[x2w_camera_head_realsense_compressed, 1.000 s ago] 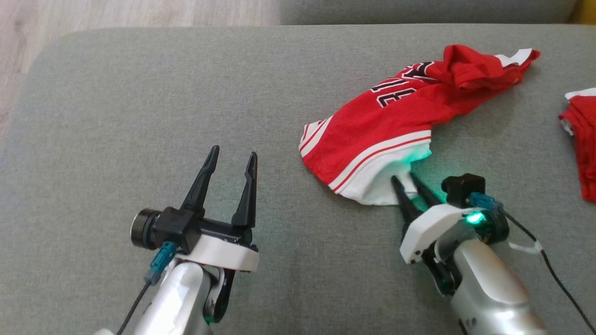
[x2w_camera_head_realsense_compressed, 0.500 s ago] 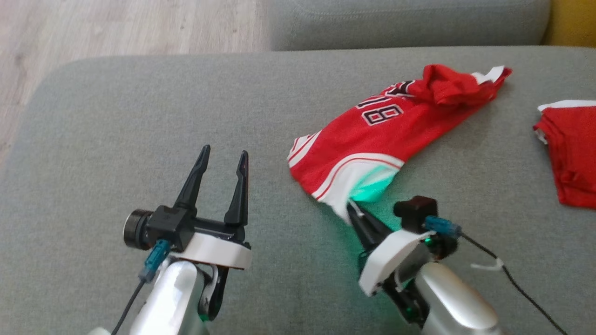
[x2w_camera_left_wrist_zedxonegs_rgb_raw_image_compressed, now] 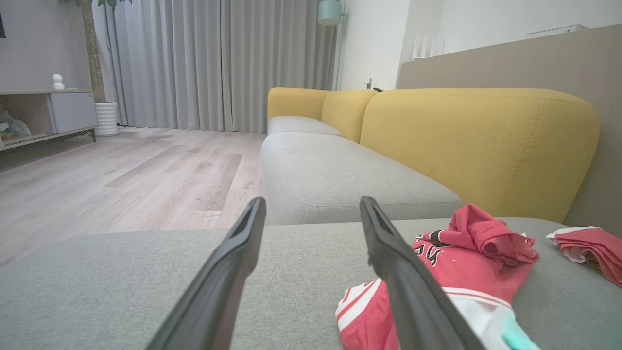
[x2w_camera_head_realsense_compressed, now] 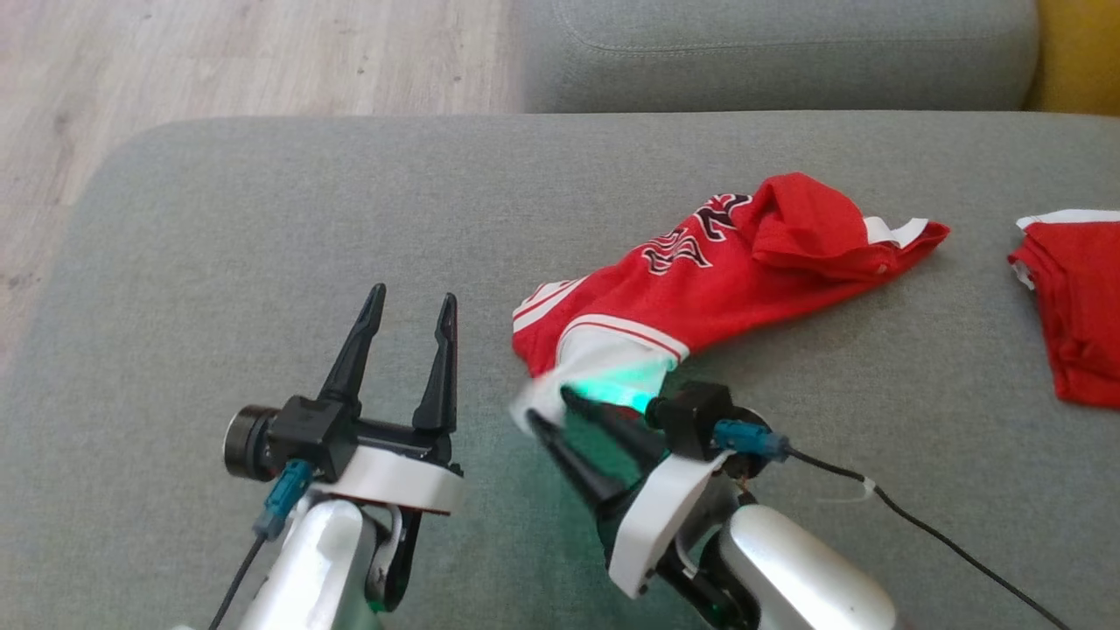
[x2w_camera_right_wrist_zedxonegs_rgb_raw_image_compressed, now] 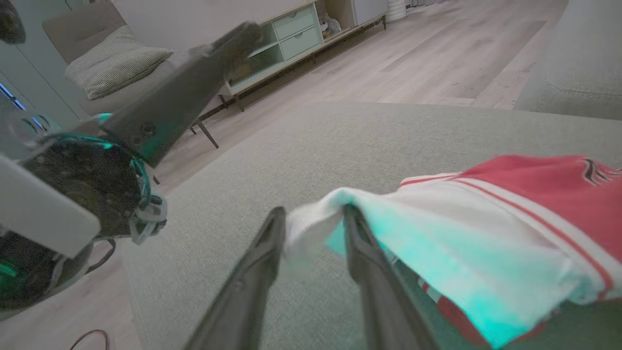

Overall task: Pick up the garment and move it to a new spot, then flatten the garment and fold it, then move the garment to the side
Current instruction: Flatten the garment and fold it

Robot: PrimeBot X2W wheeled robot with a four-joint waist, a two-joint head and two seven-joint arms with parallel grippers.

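- Head view: the crumpled red basketball jersey with white trim and black lettering (x2w_camera_head_realsense_compressed: 744, 262) lies on the grey fabric sofa seat (x2w_camera_head_realsense_compressed: 262, 219), right of its middle, stretching toward the right edge.
- The right pincer (x2w_camera_head_realsense_compressed: 551, 408) is letting go of the jersey's white hem, which is lit green and raised slightly off the seat.
- The left pincer (x2w_camera_head_realsense_compressed: 411, 296) stands open and empty, just left of that hem, toward the front edge.
- A second red cloth (x2w_camera_head_realsense_compressed: 1085, 306) lies at the right edge, apart from the jersey.

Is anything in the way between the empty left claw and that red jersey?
Nothing visible. Bare grey cushion lies between the left gripper and the red jersey; the right gripper is letting go of its white hem, off to one side.
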